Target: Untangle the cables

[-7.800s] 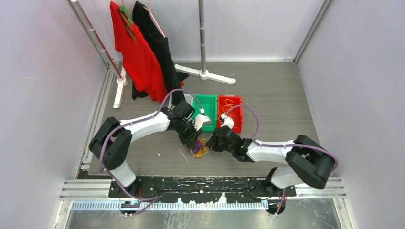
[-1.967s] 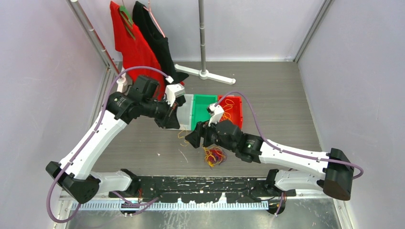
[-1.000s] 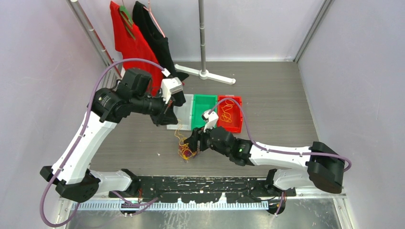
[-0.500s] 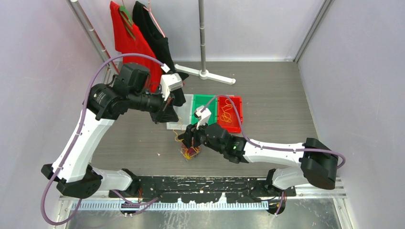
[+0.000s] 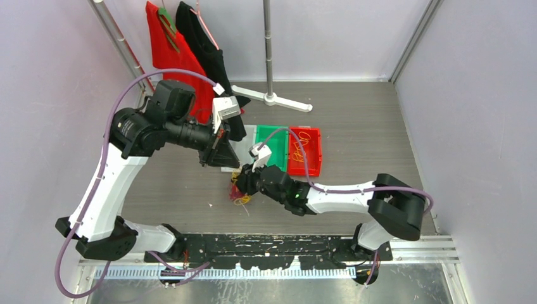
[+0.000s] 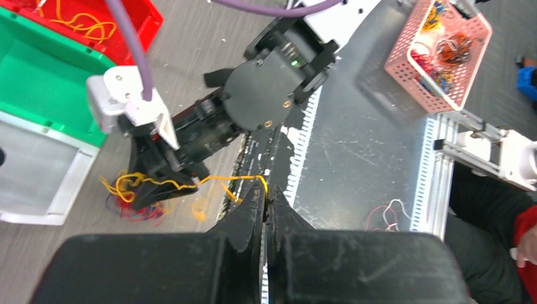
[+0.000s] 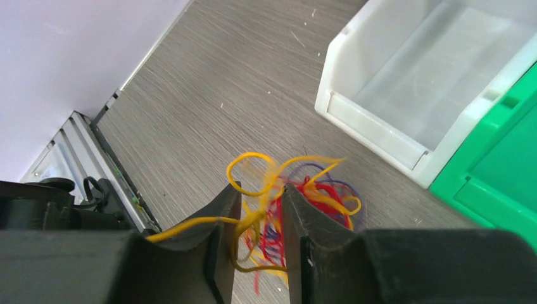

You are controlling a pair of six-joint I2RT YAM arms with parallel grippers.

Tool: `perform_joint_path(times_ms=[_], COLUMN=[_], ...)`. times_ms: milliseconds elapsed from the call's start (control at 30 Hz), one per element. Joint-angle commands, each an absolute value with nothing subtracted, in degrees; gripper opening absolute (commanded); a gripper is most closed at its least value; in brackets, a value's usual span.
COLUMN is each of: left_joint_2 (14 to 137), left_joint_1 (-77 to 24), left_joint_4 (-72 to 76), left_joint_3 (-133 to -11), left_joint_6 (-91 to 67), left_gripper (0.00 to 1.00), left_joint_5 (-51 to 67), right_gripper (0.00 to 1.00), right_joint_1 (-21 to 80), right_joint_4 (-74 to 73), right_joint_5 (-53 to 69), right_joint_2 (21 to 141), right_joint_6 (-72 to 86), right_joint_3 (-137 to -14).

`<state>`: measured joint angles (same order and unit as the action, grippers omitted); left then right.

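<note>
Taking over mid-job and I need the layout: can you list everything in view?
cables: one tangled wad, orange-yellow, red and dark purple, hanging from the grippers in front of the white bin
yellow cable: one, yellow, inside the red bin
white bin: one, white, left of the green bin
green bin: one, green, between the white and red bins
red bin: one, red, rightmost
pink basket: one, pink, holding mixed cables, on the metal shelf beyond the arm bases
red shirt: one, red, hanging back left
black shirt: one, black, beside the red shirt
rack: one, metal, at the back
left gripper: shut on an orange-yellow strand running to the wad
right gripper: jaws slightly apart around the wad's strands
</note>
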<state>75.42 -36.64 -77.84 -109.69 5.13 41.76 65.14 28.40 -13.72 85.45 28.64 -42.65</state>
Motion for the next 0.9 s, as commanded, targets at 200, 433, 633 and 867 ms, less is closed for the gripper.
perform_joint_path(times_ms=[200, 433, 633, 867], left_joint_2=[74.78, 75.88, 77.76, 76.8], left_joint_1=[-36.8, -36.81, -36.83, -36.82], left_joint_4=[-73.45, -70.11, -68.83, -64.56], left_joint_3=[-118.56, -130.2, -137.99, -140.12], left_joint_6=[0.4, -0.61, -0.68, 2.61], left_gripper=[0.0, 0.0, 0.0, 0.0], left_joint_5=[44.93, 38.38, 35.7, 29.42], right_gripper=[0.31, 0.31, 0.32, 0.18], right_joint_1=[65.39, 65.39, 65.48, 66.02], right_joint_4=[36.42, 39.6, 39.55, 39.34], right_joint_5=[-14.94, -15.37, -15.33, -16.51], right_joint_2=[88.68, 88.6, 87.75, 87.28], right_joint_6=[33.74, 35.99, 37.27, 40.02], right_joint_3=[-40.59, -35.74, -33.5, -29.92])
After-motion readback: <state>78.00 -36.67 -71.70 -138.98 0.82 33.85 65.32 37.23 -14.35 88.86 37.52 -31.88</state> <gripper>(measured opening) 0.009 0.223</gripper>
